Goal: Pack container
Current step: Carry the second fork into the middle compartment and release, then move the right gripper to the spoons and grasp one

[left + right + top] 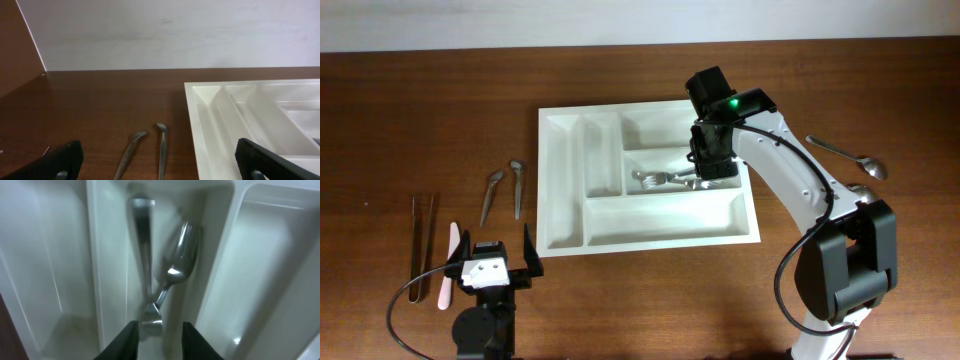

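Overhead: container (pixel 660 222) sits mid-frame. R gripper (pixel 712 168) is low over its middle slot, prob. so forks (pixel 665 180) lie together. L gripper (pixel 498 262), lower left, is spread wide and empty.
L wrist: two loose utensils (pixel 161 150) bottom centre.
R wrist: fingers (pixel 122 342) narrowly parted, and I see nothing clamped. No legible writing.

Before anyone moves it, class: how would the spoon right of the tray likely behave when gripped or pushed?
The spoon looks like shiny metal, so probably stiff and slippery. It lies low on the table, so gripping it may be awkward. Pushed, it would likely pivot on its bowl.
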`<move>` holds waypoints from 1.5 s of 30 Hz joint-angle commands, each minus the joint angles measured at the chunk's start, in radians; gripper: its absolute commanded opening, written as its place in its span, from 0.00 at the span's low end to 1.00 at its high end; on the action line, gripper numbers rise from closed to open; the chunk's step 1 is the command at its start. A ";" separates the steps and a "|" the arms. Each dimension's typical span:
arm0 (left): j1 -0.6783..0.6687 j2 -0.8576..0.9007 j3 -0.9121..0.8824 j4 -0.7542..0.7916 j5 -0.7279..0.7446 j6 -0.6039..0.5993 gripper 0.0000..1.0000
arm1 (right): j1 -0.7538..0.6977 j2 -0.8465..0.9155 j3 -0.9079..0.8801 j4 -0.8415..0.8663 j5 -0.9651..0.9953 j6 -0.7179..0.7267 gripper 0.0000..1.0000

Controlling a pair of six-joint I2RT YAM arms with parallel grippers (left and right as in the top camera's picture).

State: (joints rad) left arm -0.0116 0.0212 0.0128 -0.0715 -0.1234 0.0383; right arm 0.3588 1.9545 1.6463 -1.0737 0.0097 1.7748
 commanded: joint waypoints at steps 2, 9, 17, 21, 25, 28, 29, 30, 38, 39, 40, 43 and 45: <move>0.006 -0.008 -0.002 -0.004 0.000 0.012 0.99 | -0.052 -0.003 0.018 -0.031 0.097 -0.048 0.64; 0.006 -0.008 -0.002 -0.004 0.000 0.012 0.99 | -0.381 -0.016 0.011 -0.098 0.099 -0.303 0.99; 0.006 -0.008 -0.002 -0.004 0.000 0.012 0.99 | -0.607 -0.002 -0.014 -0.018 0.111 -0.293 0.99; 0.006 -0.008 -0.002 -0.004 0.000 0.012 0.99 | -0.641 0.047 -0.014 -0.016 0.105 -0.269 0.99; 0.006 -0.008 -0.003 -0.004 0.000 0.012 0.99 | -0.654 0.094 -0.014 -0.022 0.097 -0.241 0.99; 0.006 -0.008 -0.002 -0.003 0.000 0.012 0.99 | -0.664 0.130 -0.014 -0.023 0.095 -0.195 0.99; 0.006 -0.008 -0.002 -0.004 0.000 0.012 0.99 | -0.668 0.138 -0.014 -0.022 0.093 -0.184 0.99; 0.006 -0.008 -0.002 -0.004 -0.001 0.012 0.99 | -0.671 0.147 -0.014 -0.022 0.091 -0.159 0.99; 0.006 -0.008 -0.003 -0.004 0.000 0.012 0.99 | -0.687 0.201 -0.014 0.013 0.063 -0.142 0.99; 0.006 -0.008 -0.002 -0.004 0.000 0.012 0.99 | -0.687 0.206 -0.014 0.014 0.063 -0.142 0.99; 0.006 -0.008 -0.003 -0.004 0.000 0.012 0.99 | -0.688 0.212 -0.014 0.016 0.062 -0.142 0.99; 0.006 -0.008 -0.002 -0.004 0.000 0.012 0.99 | -0.688 0.225 -0.014 0.026 0.074 -0.142 0.99; 0.006 -0.008 -0.003 -0.004 -0.001 0.012 0.99 | -0.688 0.237 -0.014 0.029 0.074 -0.142 0.99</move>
State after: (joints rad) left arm -0.0116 0.0212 0.0128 -0.0715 -0.1234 0.0383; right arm -0.3214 2.1651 1.6360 -1.0462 0.0772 1.6188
